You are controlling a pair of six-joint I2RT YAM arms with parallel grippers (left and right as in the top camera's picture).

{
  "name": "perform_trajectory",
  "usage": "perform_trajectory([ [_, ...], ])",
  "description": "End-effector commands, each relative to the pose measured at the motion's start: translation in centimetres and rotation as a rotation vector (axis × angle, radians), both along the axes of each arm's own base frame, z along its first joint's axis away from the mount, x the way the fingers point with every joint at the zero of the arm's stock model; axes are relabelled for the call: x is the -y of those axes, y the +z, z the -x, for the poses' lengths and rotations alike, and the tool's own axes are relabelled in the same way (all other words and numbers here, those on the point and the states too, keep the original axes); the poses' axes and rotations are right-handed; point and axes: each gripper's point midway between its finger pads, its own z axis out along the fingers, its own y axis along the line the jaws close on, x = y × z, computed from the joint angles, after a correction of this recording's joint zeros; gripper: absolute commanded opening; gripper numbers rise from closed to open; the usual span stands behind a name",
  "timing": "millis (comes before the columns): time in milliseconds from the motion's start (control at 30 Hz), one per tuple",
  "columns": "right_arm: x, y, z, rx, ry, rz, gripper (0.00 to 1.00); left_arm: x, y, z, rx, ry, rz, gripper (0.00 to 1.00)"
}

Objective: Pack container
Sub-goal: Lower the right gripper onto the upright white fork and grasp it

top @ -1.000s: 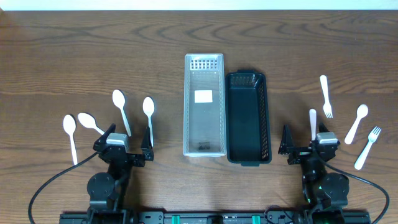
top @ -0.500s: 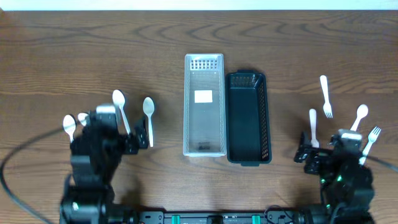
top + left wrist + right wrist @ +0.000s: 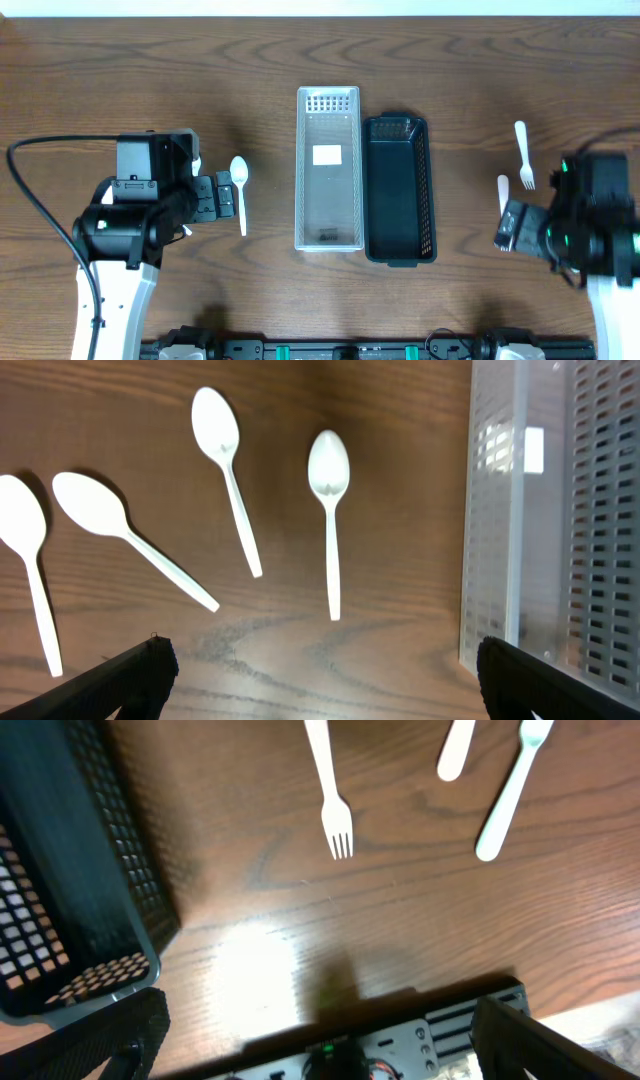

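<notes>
Several white plastic spoons lie on the wood table left of a clear container. The left wrist view shows them, the nearest spoon beside the clear container's wall. In the overhead view only one spoon is uncovered; my left arm hides the others. A black basket stands right of the clear container, both empty. White forks lie at the right: one fork shows overhead and also in the right wrist view. My left gripper is open and empty above the spoons. My right gripper is open and empty beside the black basket.
Two more white utensil handles lie right of the fork. Another white utensil lies partly under my right arm. The robot's black base rail runs along the table's near edge.
Both arms have lifted off their rest pose at the near edge. The left arm moved out over the spoons, the right arm out over the forks. Both grippers stay open.
</notes>
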Motion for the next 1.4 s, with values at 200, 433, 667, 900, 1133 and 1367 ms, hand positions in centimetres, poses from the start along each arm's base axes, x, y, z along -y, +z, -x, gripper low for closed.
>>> perform_trajectory([
  [200,2.5,-3.9,-4.0,-0.152,0.052,0.101,0.99,-0.2,0.4,0.0,0.002,0.011,-0.007,0.98],
  [433,2.9,-9.1,-6.1,-0.155,0.124,0.052,0.99,-0.2,0.3,0.3,-0.012,0.011,-0.008,0.98],
  [667,2.3,-14.4,-5.8,-0.117,0.12,-0.049,0.99,-0.2,0.3,0.3,-0.012,0.011,-0.008,0.98],
  [900,2.6,-17.6,-4.8,-0.115,0.092,-0.057,0.99,-0.2,0.3,0.2,-0.006,0.011,-0.007,0.98],
  [1133,3.1,-20.0,-4.5,-0.114,0.038,-0.087,0.99,-0.2,0.3,0.2,-0.005,0.011,-0.007,0.98],
  [1367,3.4,-21.8,-4.5,-0.155,0.019,-0.103,0.99,-0.2,0.3,0.1,-0.005,0.011,-0.007,0.98],
])
